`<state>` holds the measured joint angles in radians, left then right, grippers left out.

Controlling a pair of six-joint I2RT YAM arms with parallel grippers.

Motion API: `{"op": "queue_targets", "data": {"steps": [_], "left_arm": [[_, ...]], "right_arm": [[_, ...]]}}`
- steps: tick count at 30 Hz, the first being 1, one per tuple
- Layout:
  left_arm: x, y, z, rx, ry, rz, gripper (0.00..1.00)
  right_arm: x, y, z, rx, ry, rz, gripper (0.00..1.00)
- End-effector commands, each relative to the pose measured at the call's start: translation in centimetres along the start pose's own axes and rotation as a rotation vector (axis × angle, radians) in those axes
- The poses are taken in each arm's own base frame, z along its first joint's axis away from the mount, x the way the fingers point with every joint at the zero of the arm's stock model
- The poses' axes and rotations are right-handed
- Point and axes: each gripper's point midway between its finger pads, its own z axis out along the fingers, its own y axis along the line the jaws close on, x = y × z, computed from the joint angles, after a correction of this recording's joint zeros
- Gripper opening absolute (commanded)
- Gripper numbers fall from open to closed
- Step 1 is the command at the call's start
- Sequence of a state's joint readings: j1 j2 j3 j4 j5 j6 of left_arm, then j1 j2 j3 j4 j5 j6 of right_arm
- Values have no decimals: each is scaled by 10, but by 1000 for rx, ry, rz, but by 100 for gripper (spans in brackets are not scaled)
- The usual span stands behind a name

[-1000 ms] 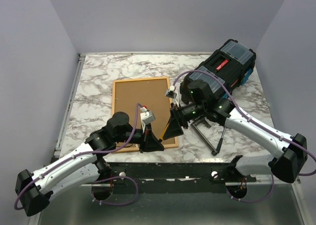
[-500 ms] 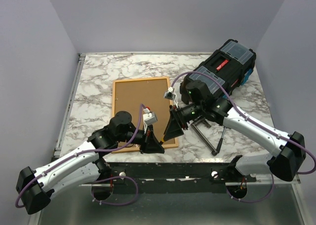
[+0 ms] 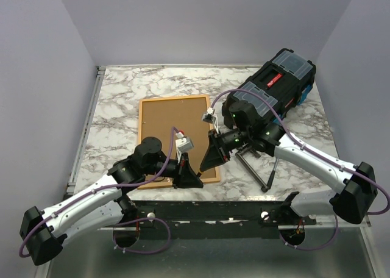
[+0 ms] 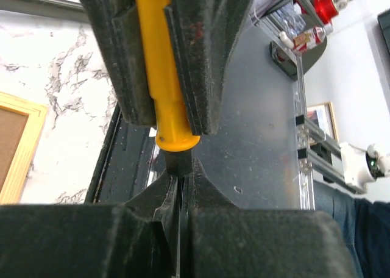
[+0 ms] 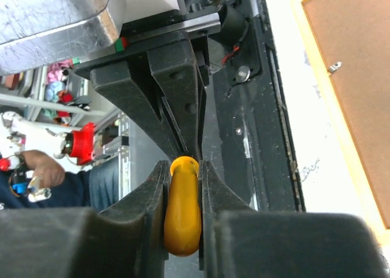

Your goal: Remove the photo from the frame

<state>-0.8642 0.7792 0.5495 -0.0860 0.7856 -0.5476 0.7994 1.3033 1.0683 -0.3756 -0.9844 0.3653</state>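
Observation:
The frame [image 3: 141, 138] lies face down on the marble table, its light wood back framing a brown backing board [image 3: 173, 128]; the photo's picture side is hidden. Over the frame's near right corner both grippers meet on a yellow-handled tool [image 5: 183, 211]. My right gripper [image 3: 207, 162] is shut on the yellow handle [image 4: 163, 77], with a pad against each side. From below, my left gripper [image 4: 181, 180] is shut on the tool's dark shaft just under the handle. A corner of the frame [image 4: 18, 150] shows in the left wrist view, and its board [image 5: 353, 77] in the right wrist view.
A black toolbox [image 3: 280, 83] lies at the back right, close behind the right arm. A black hinged metal stand [image 3: 259, 165] lies on the table right of the frame. The table's near edge and its black rail [image 5: 268, 138] run just below the grippers.
My right gripper's jaws have closed from wide apart onto the yellow handle. The left gripper has stayed shut on the shaft, and both arms have shifted only slightly.

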Motion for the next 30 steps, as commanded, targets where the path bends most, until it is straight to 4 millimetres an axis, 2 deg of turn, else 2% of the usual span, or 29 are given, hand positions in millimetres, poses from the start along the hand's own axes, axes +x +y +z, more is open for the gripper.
{"op": "queue_targets", "data": {"steps": [1,2,4,6,8,10,12,13,15,18,20,23,27,30], "left_arm": [[-19,-9,-3,8,-69,64,0],[-21,-7,-3,-6,-82,58,9],[-27,0,-6,-66,-131,43,41],[-33,13,-13,-155,-202,30,61],[-43,38,-27,-323,-318,-20,68],[-44,69,-51,-507,-457,-135,73],[-38,94,-75,-646,-599,-275,81],[-33,102,-85,-691,-645,-324,83],[-22,115,-96,-758,-683,-373,83],[-5,127,-97,-820,-643,-428,83],[4,129,-87,-808,-588,-454,83],[19,134,-68,-773,-508,-534,81],[39,136,-36,-666,-402,-608,76],[51,138,-22,-631,-336,-657,72]], "right_arm": [[-6,-11,0,84,-51,-22,1],[-9,-18,-2,140,-82,-26,1],[-20,-37,-10,280,-174,-14,1],[-25,-60,-21,431,-235,19,1],[-26,-85,-33,579,-288,58,1],[-25,-111,-49,739,-344,116,1],[-24,-128,-65,873,-381,173,1],[-24,-136,-76,942,-419,199,0],[-29,-140,-81,968,-476,209,1],[-35,-149,-88,1012,-560,261,1],[-36,-157,-90,1046,-586,287,0],[-43,-169,-83,1074,-516,222,1],[-42,-191,-81,1163,-442,214,1],[-35,-200,-77,1203,-403,232,1]]}}
